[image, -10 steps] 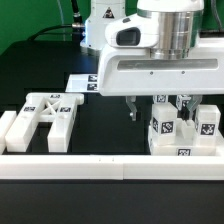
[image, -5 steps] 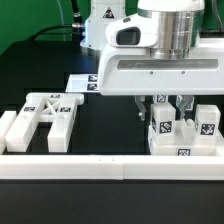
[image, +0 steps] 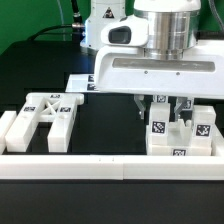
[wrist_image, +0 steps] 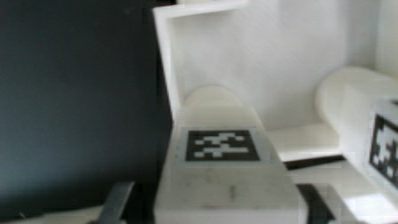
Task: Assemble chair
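Note:
My gripper (image: 160, 104) hangs over the cluster of white chair parts at the exterior view's right, shut on an upright tagged leg (image: 158, 129). In the wrist view that leg (wrist_image: 221, 143) fills the space between the two dark fingers (wrist_image: 121, 200), which press on its sides; my gripper (wrist_image: 217, 206) holds it near the top. A second tagged leg (image: 205, 122) stands beside it. Both rest on a flat white panel (image: 181, 152). The X-braced frame (image: 46, 114) lies apart at the exterior view's left.
A long low white border rail (image: 100, 166) runs along the front of the black table. The marker board (image: 78, 83) lies at the back behind the X-braced frame. The arm's white body (image: 150, 60) overhangs the parts.
The fingers, wide apart a second ago, have closed onto the upright leg. The second leg has shifted a little with the panel. The X-braced frame has not moved.

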Robot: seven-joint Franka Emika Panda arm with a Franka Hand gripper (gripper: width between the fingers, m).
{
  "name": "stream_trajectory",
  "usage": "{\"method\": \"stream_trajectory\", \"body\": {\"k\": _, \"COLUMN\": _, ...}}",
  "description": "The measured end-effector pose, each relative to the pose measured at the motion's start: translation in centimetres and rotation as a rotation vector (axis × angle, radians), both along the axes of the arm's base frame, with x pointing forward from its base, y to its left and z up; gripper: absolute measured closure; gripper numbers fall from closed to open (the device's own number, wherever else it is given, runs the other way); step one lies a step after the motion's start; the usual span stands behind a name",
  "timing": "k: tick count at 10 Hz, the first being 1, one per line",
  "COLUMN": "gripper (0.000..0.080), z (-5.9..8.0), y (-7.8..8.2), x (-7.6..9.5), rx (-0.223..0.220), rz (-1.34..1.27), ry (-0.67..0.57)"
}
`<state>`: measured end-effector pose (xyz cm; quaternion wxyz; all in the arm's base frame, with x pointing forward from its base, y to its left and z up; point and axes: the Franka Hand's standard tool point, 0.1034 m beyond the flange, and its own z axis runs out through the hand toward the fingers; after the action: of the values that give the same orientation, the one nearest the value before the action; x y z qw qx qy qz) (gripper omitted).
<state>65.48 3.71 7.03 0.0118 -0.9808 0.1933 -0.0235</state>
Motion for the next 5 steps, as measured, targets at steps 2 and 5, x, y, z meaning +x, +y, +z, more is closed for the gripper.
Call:
{"method": "stream_trajectory", "body": {"k": 2, "gripper": 0.0509, "z": -0.02, "y": -0.17, "x": -0.01, "rx": 0.028, "rz": -0.204, "ry": 0.002}}
{"method": "stream_trajectory", "body": {"k": 5, "gripper": 0.0509, "z": -0.24, "y": -0.06, "x": -0.20, "rx": 0.050, "rz": -0.456, "ry": 0.011}}
